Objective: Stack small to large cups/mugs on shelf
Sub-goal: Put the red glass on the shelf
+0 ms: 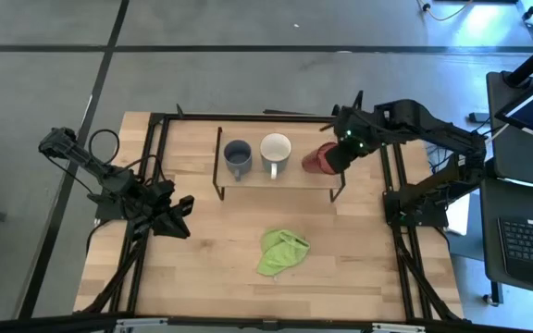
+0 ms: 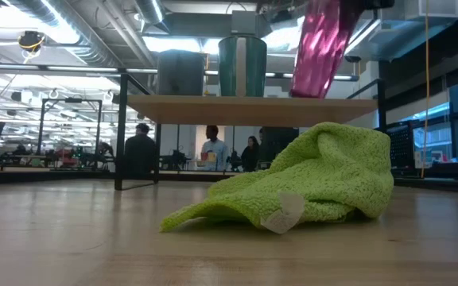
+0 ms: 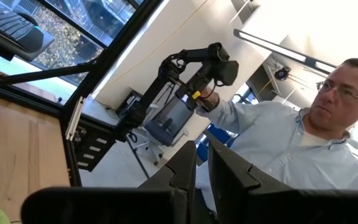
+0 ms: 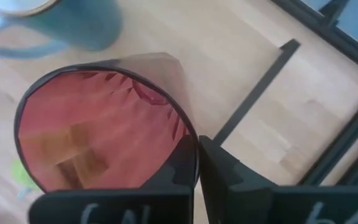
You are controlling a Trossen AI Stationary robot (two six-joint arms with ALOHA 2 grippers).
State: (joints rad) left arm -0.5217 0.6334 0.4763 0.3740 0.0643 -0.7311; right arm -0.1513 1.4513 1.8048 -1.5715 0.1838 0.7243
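Observation:
A low wooden shelf [image 1: 290, 180] on black wire legs stands at the table's far middle. On it stand a blue-grey mug [image 1: 238, 159] and, to its right, a teal-grey mug, white inside [image 1: 276, 153]. My right gripper [image 1: 339, 153] is shut on a dark red cup [image 1: 318, 159] over the shelf's right end. In the low view the cup [image 2: 318, 48] is tilted, its base just above the board [image 2: 213, 110]; whether it touches, I cannot tell. My left gripper [image 1: 181, 215] waits shut and empty over the table's left part. My right gripper pinches the red cup's wall at the rim [image 4: 191, 140], one finger inside the cup and one outside. The fingers come from the table's right side, slanting down. The cup is tilted, its open top leaning toward the gripper.
A lime-green cloth [image 1: 281, 252] lies crumpled on the table in front of the shelf, also close in the low view [image 2: 308, 179]. Black frame rails run along both table sides. A person [image 3: 291, 143] shows in the left wrist view beyond the table.

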